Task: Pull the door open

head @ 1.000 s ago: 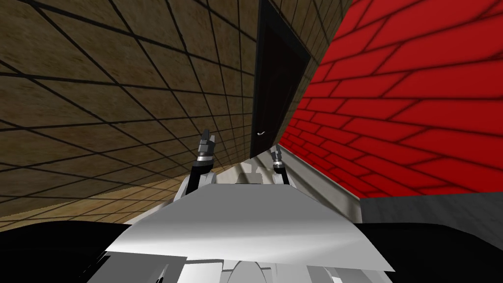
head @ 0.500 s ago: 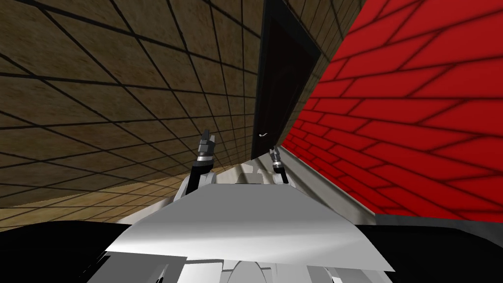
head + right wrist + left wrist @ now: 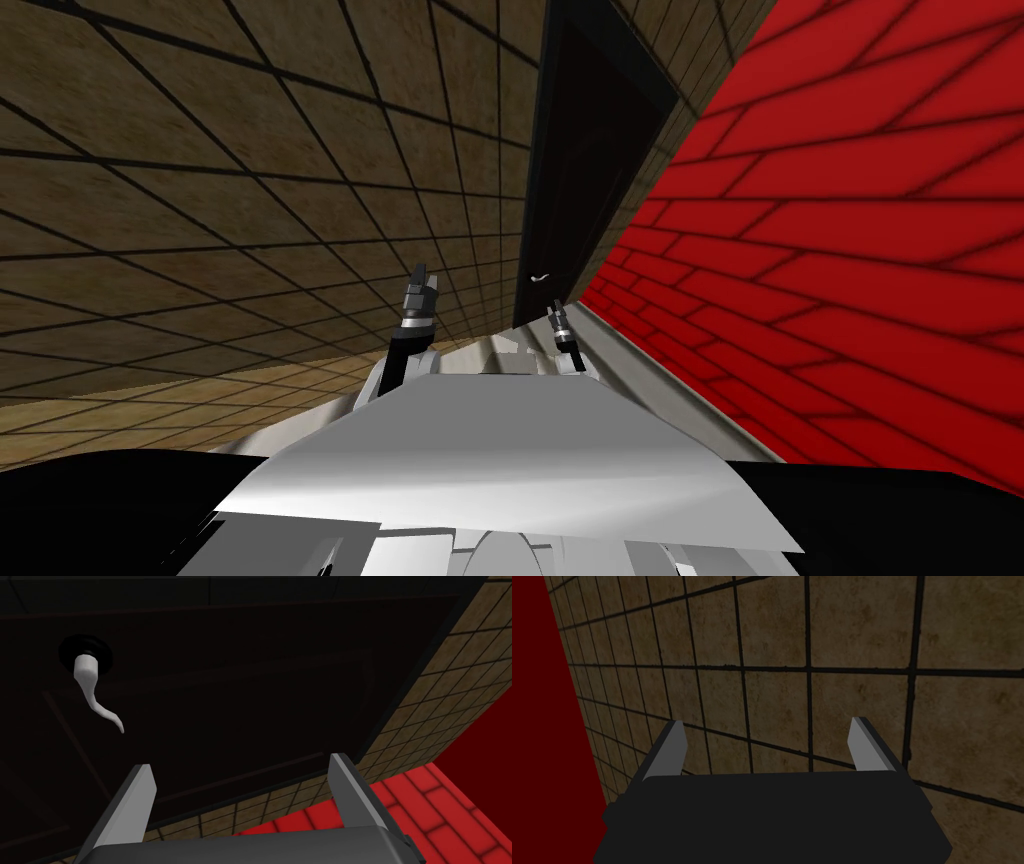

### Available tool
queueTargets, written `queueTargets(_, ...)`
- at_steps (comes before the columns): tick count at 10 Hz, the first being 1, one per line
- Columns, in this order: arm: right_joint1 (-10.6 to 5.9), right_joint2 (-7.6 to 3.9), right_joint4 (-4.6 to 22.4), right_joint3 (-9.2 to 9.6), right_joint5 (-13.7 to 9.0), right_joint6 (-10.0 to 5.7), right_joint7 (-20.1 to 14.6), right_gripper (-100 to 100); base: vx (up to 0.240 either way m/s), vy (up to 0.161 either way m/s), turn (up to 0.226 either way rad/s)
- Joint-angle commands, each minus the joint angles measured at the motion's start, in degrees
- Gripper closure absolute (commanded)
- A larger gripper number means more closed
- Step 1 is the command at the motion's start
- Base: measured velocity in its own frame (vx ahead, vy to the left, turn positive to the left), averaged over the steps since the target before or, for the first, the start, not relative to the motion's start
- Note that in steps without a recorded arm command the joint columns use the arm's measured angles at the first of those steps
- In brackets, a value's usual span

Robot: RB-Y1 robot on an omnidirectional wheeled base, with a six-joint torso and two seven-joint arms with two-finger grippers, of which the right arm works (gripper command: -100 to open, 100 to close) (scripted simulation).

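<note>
Facing a brown tiled wall (image 3: 250, 200) on my left and a red brick wall (image 3: 850, 250) on my right, I see the door (image 3: 240, 676) (very dark, almost black) set in the tiled wall close to the corner where both walls meet. Its pale curved lever handle (image 3: 95, 696) is ahead of my right gripper (image 3: 241, 763), beside the line of one finger and apart from it; these fingers stand wide, holding nothing. My left gripper (image 3: 767, 722) points at the tiled wall, fingers also spread wide.
</note>
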Motion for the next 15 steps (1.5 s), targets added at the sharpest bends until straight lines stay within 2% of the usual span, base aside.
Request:
queueTargets(1,-0.9,-0.77,2.23,0.16,-0.07,-0.28,-0.61,-100,0.074,-0.058,0.119)
queueTargets(15,-8.4,-5.16,21.05,1.98,-0.11,-2.77,-4.09,-100,0.07,-0.07,0.11)
